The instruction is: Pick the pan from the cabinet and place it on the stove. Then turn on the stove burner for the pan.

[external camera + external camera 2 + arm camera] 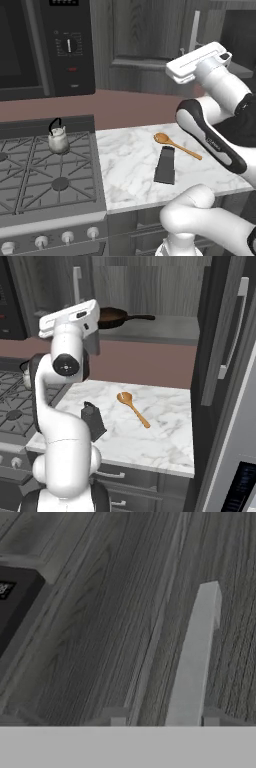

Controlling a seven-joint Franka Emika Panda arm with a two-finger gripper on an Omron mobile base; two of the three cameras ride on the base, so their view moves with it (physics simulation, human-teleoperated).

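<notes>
The pan (114,317), round and dark brown with a long black handle, lies on the grey shelf inside the cabinet (165,291). Its left door (145,30) is partly open, and my white hand (197,62) is up against the lower end of that door's silver bar handle (194,657). That bar runs up from between the tips of my gripper (164,717), close to the right fingertip (210,718), and the jaws are open around it. The stove (30,172) is at the lower left, with silver knobs (67,237) along its front.
A small silver kettle (58,138) stands on the stove's back right grate. A wooden spoon (175,143) and a dark grater (165,165) lie on the marble counter (125,170). A black microwave (45,45) hangs above the stove. The cabinet's right door (220,331) stands open.
</notes>
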